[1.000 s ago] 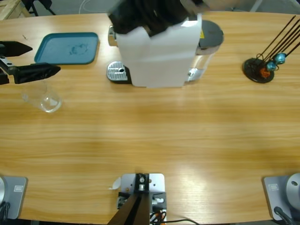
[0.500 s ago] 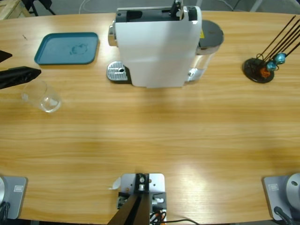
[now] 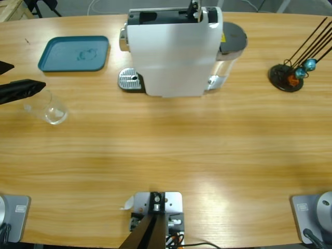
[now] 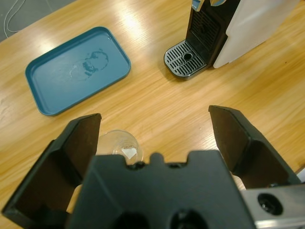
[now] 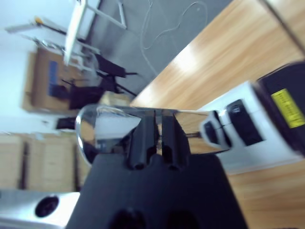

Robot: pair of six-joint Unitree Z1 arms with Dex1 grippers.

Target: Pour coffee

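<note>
A clear glass tumbler (image 3: 49, 109) stands upright on the table at the far left. It looks almost empty, and no coffee shows clearly in it. My left gripper (image 3: 28, 74) is open just beyond the glass at the left edge. In the left wrist view the glass (image 4: 119, 143) is low between the wide jaws of the left gripper (image 4: 155, 117), partly behind the gripper body. The white coffee machine (image 3: 174, 52) stands at the back middle. My right gripper (image 5: 153, 119) is shut, out of the high view, with the machine's chrome lever (image 5: 109, 126) right behind its jaws.
A teal tray (image 3: 72, 52) with a wet mark lies at the back left. The machine's round metal drip tray (image 3: 129, 79) juts out on its left side. A black wire capsule stand (image 3: 288, 75) with a few capsules is at the right.
The dark arm that covered the machine's top a second ago has left the high view. My left gripper has drawn back toward the left edge.
</note>
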